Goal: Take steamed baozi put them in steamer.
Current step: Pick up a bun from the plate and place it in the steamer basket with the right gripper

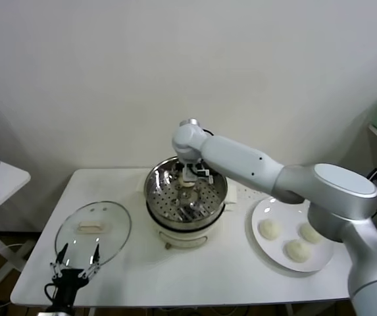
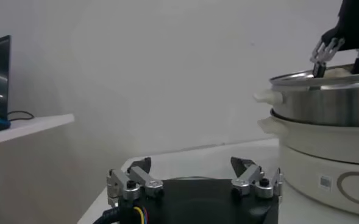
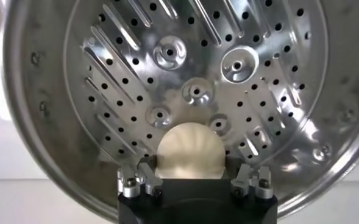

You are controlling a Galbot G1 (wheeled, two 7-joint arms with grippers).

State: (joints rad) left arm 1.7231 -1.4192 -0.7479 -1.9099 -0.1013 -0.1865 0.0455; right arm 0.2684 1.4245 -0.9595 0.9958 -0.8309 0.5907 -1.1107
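Landmark: steamer (image 1: 186,197), steel pot with perforated tray on a white base, standing mid-table (image 1: 175,276). Right arm reaches from the plate side over the steamer; right gripper (image 1: 187,179) is inside the pot opening, above the tray. In the right wrist view one baozi (image 3: 190,151), pleated top visible, sits between the fingers (image 3: 136,181) of the right gripper (image 3: 193,182), with the perforated tray (image 3: 191,73) directly behind it. The fingers flank the bun on both sides; whether they press it or stand just off it cannot be told, nor whether the bun already rests on the tray. Three further baozi (image 1: 270,228) lie on the white plate (image 1: 264,253), which is on the table just beside the steamer on the robot's right. Glass lid (image 1: 93,228) lies flat on the table on the steamer's other side, well apart from the pot. Left gripper (image 1: 75,262) is parked at the near table edge, by the lid's near rim, fingers spread apart and empty; the left wrist view shows the same spread fingers (image 2: 133,182) with the steamer (image 2: 325,122) off to the side.
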